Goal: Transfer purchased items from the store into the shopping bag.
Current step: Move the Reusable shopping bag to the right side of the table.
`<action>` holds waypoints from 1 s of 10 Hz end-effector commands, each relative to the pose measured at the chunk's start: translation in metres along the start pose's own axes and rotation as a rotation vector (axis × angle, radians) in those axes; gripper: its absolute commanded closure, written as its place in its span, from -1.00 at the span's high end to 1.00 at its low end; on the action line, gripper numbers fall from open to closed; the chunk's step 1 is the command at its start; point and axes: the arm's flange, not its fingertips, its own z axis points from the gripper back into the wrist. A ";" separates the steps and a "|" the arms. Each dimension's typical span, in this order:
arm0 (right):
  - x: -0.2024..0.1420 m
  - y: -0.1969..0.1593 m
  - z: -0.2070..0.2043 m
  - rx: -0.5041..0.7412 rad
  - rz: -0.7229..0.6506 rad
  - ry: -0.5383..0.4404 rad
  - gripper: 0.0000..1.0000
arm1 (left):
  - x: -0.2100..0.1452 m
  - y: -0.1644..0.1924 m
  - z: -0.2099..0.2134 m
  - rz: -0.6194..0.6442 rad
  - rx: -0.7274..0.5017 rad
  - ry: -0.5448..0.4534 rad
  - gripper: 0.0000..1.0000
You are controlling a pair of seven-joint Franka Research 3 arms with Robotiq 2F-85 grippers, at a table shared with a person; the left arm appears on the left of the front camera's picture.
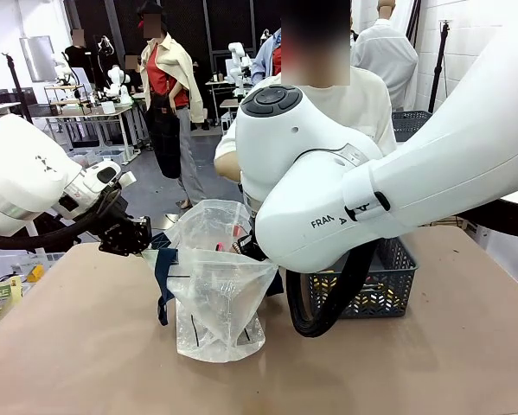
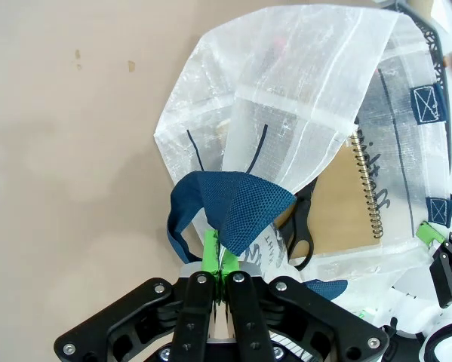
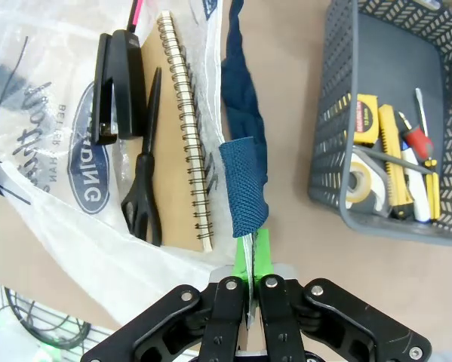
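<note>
The shopping bag (image 1: 214,290) stands open on the table, translucent white with navy handles. My left gripper (image 1: 136,235) is shut on the bag's left rim. In the left wrist view that gripper (image 2: 219,255) pinches the navy handle (image 2: 233,207) and the plastic. My right gripper (image 3: 250,249) is shut on the opposite navy handle (image 3: 244,177). Inside the bag lie a spiral notebook (image 3: 176,128), black scissors (image 3: 141,173) and a black stapler (image 3: 112,87). The notebook (image 2: 346,200) and scissors (image 2: 305,226) also show through the bag's mouth.
A dark grey mesh basket (image 3: 331,113) stands right of the bag, holding a yellow tool (image 3: 395,136), a red-handled screwdriver (image 3: 420,136) and a tape roll (image 3: 358,185). My right arm (image 1: 371,173) bulks over the basket (image 1: 388,290). A person (image 1: 371,95) stands across the table.
</note>
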 end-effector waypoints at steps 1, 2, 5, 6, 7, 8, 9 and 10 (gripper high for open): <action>0.000 -0.001 0.001 -0.003 -0.003 0.001 -1.00 | 0.001 0.002 0.004 0.006 0.006 -0.004 -1.00; 0.000 -0.001 0.001 -0.003 -0.003 0.001 -1.00 | 0.001 0.002 0.004 0.006 0.006 -0.004 -1.00; 0.000 -0.001 0.001 -0.003 -0.003 0.001 -1.00 | 0.001 0.002 0.004 0.006 0.006 -0.004 -1.00; 0.000 -0.001 0.001 -0.003 -0.003 0.001 -1.00 | 0.001 0.002 0.004 0.006 0.006 -0.004 -1.00; 0.000 -0.001 0.001 -0.003 -0.003 0.001 -1.00 | 0.001 0.002 0.004 0.006 0.006 -0.004 -1.00; 0.000 -0.001 0.001 -0.003 -0.003 0.001 -1.00 | 0.001 0.002 0.004 0.006 0.006 -0.004 -1.00; 0.000 -0.001 0.001 -0.003 -0.003 0.001 -1.00 | 0.001 0.002 0.004 0.006 0.006 -0.004 -1.00; 0.000 -0.001 0.001 -0.003 -0.003 0.001 -1.00 | 0.001 0.002 0.004 0.006 0.006 -0.004 -1.00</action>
